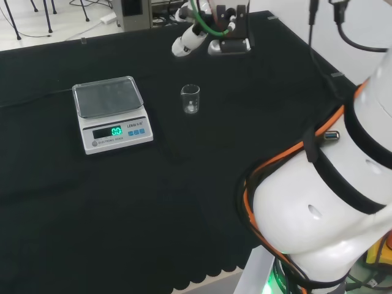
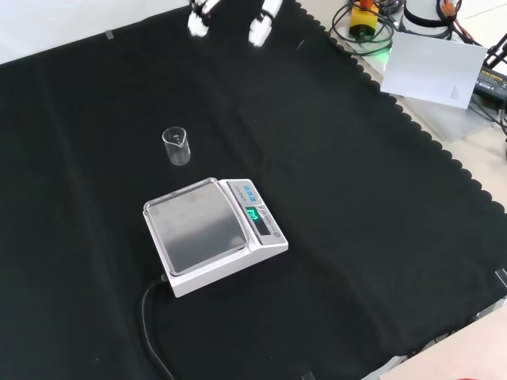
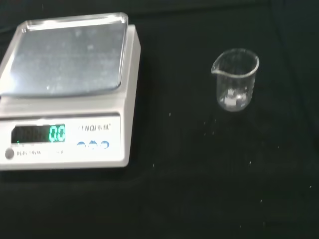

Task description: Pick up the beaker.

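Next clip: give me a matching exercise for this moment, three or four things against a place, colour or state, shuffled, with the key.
Things
1. small clear glass beaker
2. white electronic scale with a grey pan
3. black and white hand
4. black cloth

Descriptions
A. covers most of the bench
B. display lit green, pan bare
C. stands upright on the cloth, apart from the scale
D. at the front view's top edge, touching nothing

Pairs: 1-C, 2-B, 3-D, 4-A

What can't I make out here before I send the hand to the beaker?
- Hand: front view, cut off by the top edge; its pose is unclear.
- Beaker: clear glass; wrist view cannot settle whether it holds anything.
- Scale: its cable runs off the front view's bottom edge.
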